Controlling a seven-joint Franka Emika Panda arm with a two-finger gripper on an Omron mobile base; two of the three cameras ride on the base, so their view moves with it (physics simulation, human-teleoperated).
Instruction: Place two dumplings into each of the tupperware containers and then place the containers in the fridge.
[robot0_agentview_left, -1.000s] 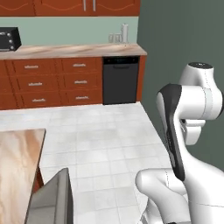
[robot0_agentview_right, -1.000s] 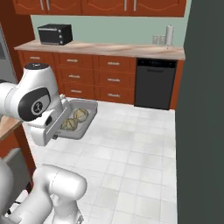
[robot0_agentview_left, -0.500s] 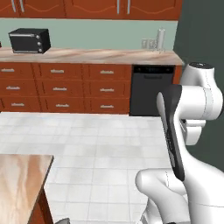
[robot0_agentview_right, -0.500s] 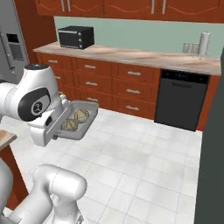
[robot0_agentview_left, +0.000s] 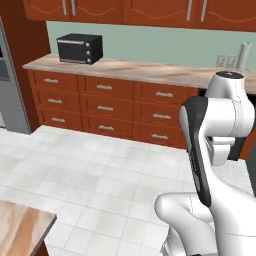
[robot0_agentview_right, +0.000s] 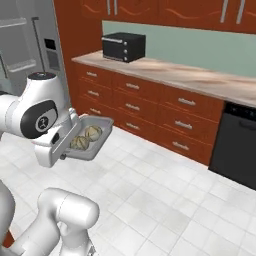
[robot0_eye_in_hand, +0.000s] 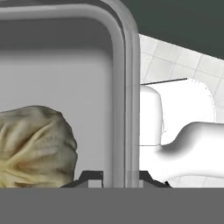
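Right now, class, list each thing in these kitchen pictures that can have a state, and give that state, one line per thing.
Gripper: shut on the tupperware container's wall.
Tupperware container: lidless, carried in the air above the tiled floor.
Dumplings: two, lying inside the container.
Fridge: door state cannot be told.
Toaster oven: door closed, standing on the counter.
Dishwasher: door closed.
Drawers: all pushed in.

You can read no text anywhere; the round emblem on the arm's joint (robot0_agentview_right: 41, 122) is too blurred to decipher.
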